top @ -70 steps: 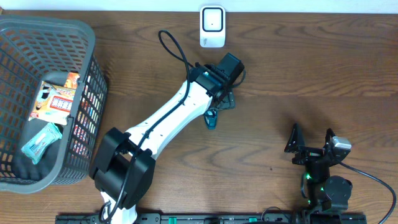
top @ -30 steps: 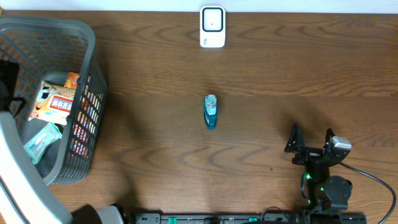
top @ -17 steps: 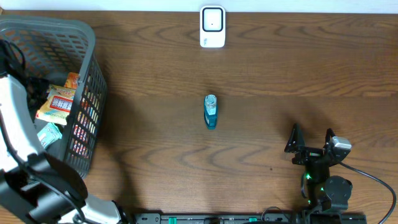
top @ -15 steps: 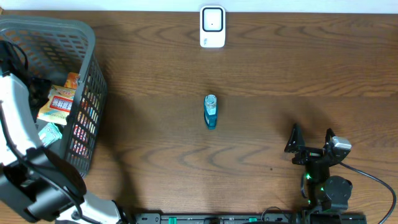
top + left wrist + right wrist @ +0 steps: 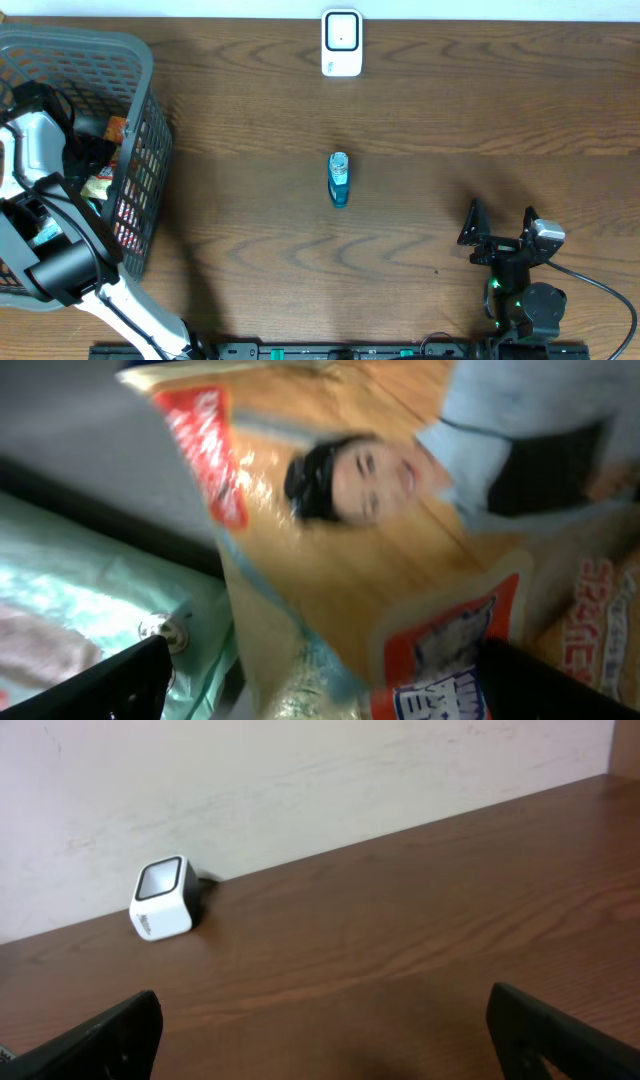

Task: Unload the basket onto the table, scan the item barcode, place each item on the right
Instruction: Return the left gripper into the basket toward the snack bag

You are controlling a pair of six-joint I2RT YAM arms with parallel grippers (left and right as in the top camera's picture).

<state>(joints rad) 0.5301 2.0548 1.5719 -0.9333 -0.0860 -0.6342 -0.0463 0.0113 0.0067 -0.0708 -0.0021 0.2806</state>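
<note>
My left gripper is down inside the grey basket, open. In the left wrist view the left gripper hovers right over an orange snack bag printed with a face, its fingers on either side of the bag and apart from it. A teal packet lies beside the bag. The white barcode scanner stands at the table's far edge, also seen as the scanner in the right wrist view. My right gripper rests open near the front right, holding nothing.
A small blue bottle lies on the brown table in the middle. The basket's mesh walls surround the left arm. A cable runs from the right arm's base.
The left arm has swung in from the middle of the table and dropped deeper into the basket, now covering most of the snack bag. The bottle and the right arm have not moved.
</note>
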